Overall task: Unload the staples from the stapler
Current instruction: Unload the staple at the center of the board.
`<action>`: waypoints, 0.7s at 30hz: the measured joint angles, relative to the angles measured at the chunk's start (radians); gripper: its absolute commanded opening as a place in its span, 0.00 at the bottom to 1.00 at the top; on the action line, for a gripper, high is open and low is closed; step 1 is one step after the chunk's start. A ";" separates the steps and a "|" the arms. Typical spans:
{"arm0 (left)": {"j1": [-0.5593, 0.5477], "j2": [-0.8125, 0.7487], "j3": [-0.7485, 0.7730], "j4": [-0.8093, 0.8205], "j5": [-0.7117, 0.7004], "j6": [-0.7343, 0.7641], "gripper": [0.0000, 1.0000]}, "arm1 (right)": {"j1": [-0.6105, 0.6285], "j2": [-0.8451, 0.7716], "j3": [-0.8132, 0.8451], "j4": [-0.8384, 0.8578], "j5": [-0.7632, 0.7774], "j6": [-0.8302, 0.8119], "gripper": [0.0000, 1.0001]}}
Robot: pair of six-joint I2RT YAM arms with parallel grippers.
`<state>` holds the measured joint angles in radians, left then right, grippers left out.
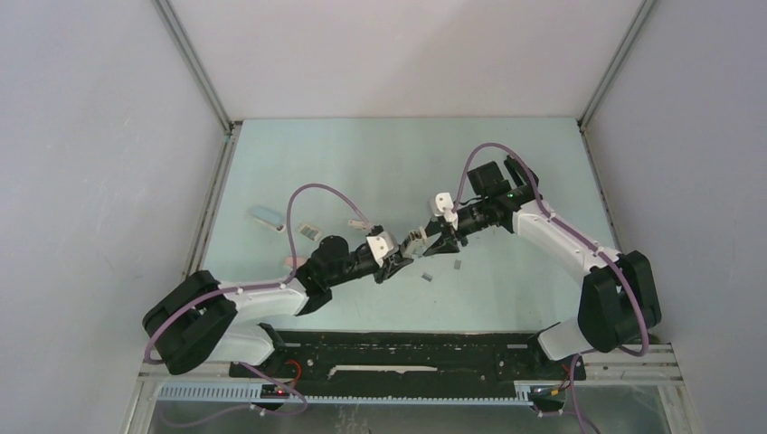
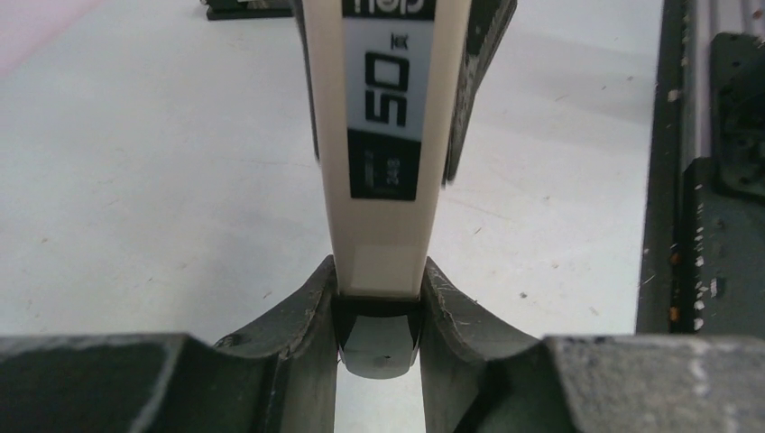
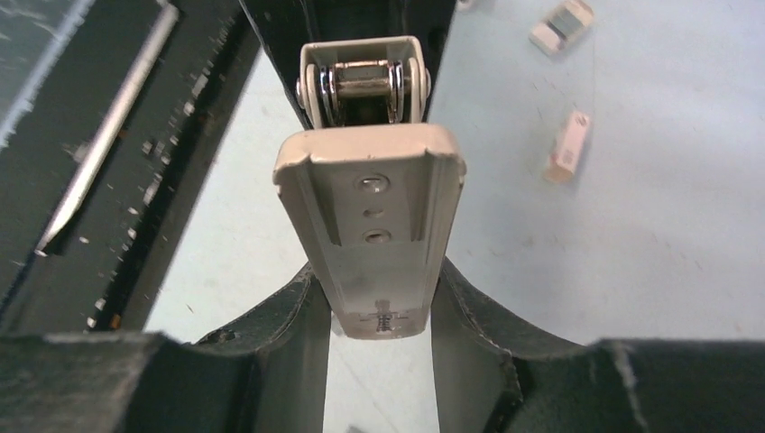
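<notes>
The stapler (image 1: pixel 416 242) is held above the counter (image 1: pixel 506 172) at the middle of the top view, between the two arms, and it is seen as cream rather than dark in every view. The left hand (image 2: pixel 379 290) is closed on one long half of it, the one with the printed label (image 2: pixel 388 99), a finger pressed to each side at the bottom centre of the left wrist view. The right hand (image 3: pixel 379 302) is set about the other half, below the metal hinge pin (image 3: pixel 364 81); its fingers (image 3: pixel 293 316) are seen lying against both sides, so it is taken as gripping, though how firmly cannot be told. The step in hand is judged to be the swinging apart of the two halves so that the staple channel is laid open. To be done well, the left grip is best used as the anchor while the right-held half is turned about the hinge, not pulled straight away, so that neither half is dragged from its fingers. The opening is best faced downward over bare counter, away from the dark rail (image 1: pixel 407 348) along the bottom of the top view. A few staples (image 1: pixel 425 275) are seen lying on the counter just below the hands, and two short strips (image 3: pixel 566 147) at the upper right of the right wrist view; whether any are left inside is hidden
</notes>
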<state>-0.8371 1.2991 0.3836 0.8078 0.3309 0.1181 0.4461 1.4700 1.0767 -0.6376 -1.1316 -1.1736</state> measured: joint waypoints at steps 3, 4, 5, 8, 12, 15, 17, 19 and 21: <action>0.028 -0.002 0.000 -0.043 0.005 0.035 0.00 | -0.033 -0.008 0.000 -0.013 0.070 -0.029 0.00; 0.035 -0.002 0.001 -0.058 0.005 0.043 0.00 | -0.044 -0.008 0.000 -0.016 0.093 -0.039 0.00; 0.044 -0.002 0.006 -0.082 0.006 0.053 0.00 | -0.053 -0.008 0.000 -0.018 0.117 -0.050 0.00; 0.066 0.005 0.044 -0.164 0.015 0.089 0.00 | -0.071 -0.010 0.000 -0.016 0.179 -0.071 0.00; 0.087 0.034 0.118 -0.256 0.023 0.144 0.00 | -0.106 -0.020 0.000 -0.008 0.232 -0.086 0.00; 0.100 0.051 0.156 -0.298 0.039 0.162 0.00 | -0.128 -0.020 0.000 -0.007 0.237 -0.089 0.00; 0.102 0.055 0.170 -0.311 0.048 0.163 0.00 | -0.132 -0.020 0.000 -0.009 0.230 -0.085 0.00; 0.105 0.055 0.176 -0.322 0.064 0.154 0.00 | -0.132 -0.020 0.001 -0.013 0.213 -0.076 0.00; 0.107 0.055 0.184 -0.325 0.083 0.134 0.00 | -0.127 -0.020 0.004 -0.018 0.188 -0.053 0.00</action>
<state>-0.7303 1.3544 0.5674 0.4828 0.4137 0.2520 0.3187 1.4502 1.0805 -0.6552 -0.9436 -1.2263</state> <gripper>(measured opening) 0.365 0.459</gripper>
